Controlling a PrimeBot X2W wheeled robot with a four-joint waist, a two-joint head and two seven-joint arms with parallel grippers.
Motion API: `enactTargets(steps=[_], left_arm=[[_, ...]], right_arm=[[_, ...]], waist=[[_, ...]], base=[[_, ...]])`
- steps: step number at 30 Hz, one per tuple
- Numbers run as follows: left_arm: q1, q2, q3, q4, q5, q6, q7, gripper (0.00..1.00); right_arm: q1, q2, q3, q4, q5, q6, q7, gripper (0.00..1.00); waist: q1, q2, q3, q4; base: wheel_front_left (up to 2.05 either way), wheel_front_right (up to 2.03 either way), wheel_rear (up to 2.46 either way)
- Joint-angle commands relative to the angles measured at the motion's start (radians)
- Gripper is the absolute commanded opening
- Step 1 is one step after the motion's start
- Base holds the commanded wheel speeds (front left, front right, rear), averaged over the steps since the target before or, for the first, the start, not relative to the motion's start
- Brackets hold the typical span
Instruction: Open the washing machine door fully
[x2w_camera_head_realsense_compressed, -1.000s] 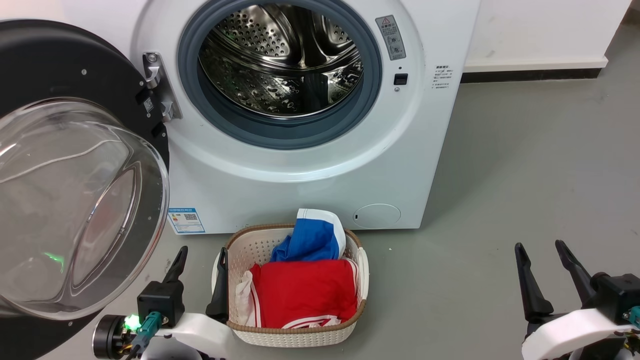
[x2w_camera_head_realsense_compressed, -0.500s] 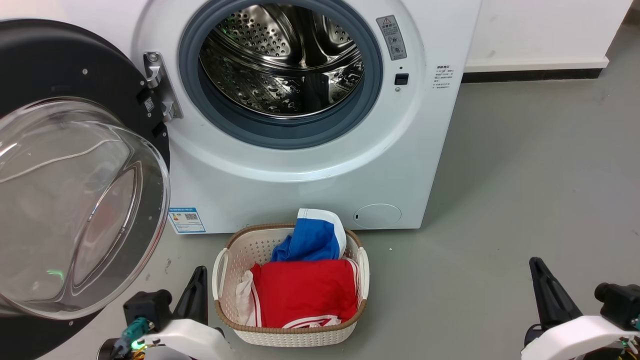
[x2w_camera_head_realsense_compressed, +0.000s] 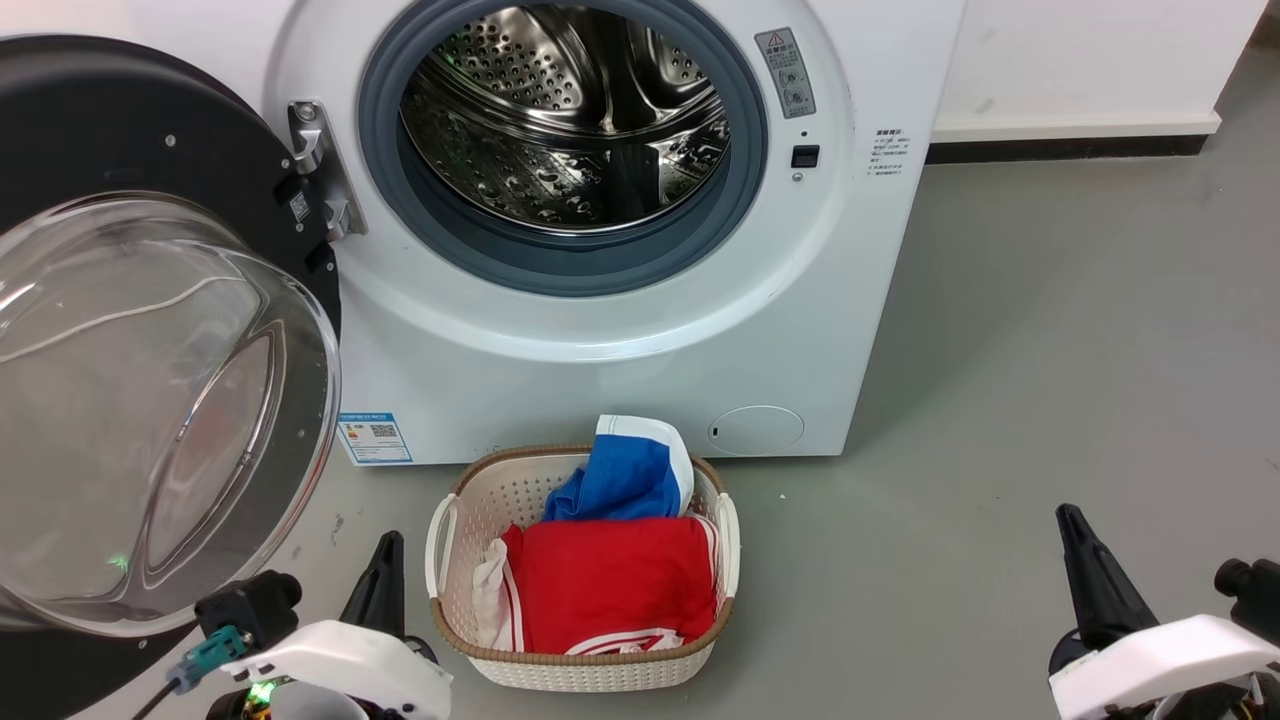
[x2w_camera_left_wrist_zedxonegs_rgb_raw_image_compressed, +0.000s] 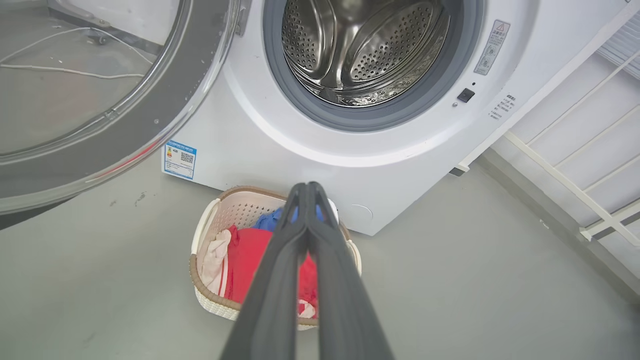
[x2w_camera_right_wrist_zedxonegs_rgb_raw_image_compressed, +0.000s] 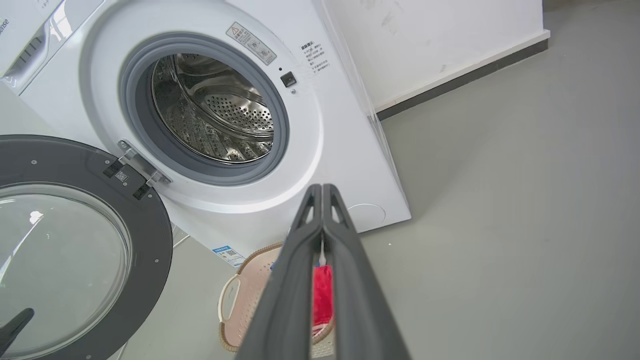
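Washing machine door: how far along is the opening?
Done: the washing machine door stands swung wide on its hinge, drum fully exposed. In hand: nothing; left gripper and right gripper are shut, low, clear of the door. Left: perhaps nothing; whether it can swing further isn't visible.

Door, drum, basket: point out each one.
door (x2w_camera_head_realsense_compressed: 120, 110), head view, black rim above the glass bowl
drum (x2w_camera_head_realsense_compressed: 560, 120), head view, perforated steel back wall
basket (x2w_camera_head_realsense_compressed: 495, 490), head view, bare inner wall, back left
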Motion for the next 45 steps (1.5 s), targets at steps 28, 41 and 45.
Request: enactTargets(steps=[28, 41, 45], left_arm=[[-0.054, -0.044, 0.107, 0.008, -0.363, -0.078, 0.073, 0.00], [-0.062, -0.062, 0.145, 0.016, -0.497, -0.107, 0.101, 0.00], [-0.064, -0.068, 0.157, 0.019, -0.535, -0.115, 0.109, 0.00]], right_arm=[[-0.082, 0.010, -0.016, 0.059, 0.404, 0.000, 0.028, 0.00], [-0.101, 0.014, -0.022, 0.087, 0.552, 0.000, 0.041, 0.00], [-0.107, 0.015, -0.023, 0.095, 0.593, 0.000, 0.043, 0.00]], waist=[[-0.0001, 0.0000, 0.006, 0.004], [-0.0001, 0.0000, 0.009, 0.006], [-0.0001, 0.0000, 0.010, 0.007]], base=[[0.00, 0.00, 0.00], [0.00, 0.00, 0.00], [0.00, 0.00, 0.00]])
